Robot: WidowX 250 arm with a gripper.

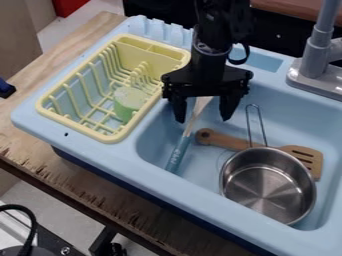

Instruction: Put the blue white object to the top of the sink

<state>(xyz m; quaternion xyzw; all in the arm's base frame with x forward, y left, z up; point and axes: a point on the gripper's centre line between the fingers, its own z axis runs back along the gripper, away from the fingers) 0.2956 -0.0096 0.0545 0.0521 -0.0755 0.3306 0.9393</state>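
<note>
Lying aslant in the sink [150, 142], on the side near the rack [113, 135], the blue-white object [179, 150] has its blue end toward the near wall and its pale end up by the gripper [203, 120]. The gripper hangs over it with fingers spread well apart, clenching nothing. Beside it is the wooden turner [306, 156], partly behind the steel pot [267, 186], whose handle points toward the far wall. A green thing [129, 100] sits in the yellow rack; the faucet [316, 57] stands at the far rim.
</note>
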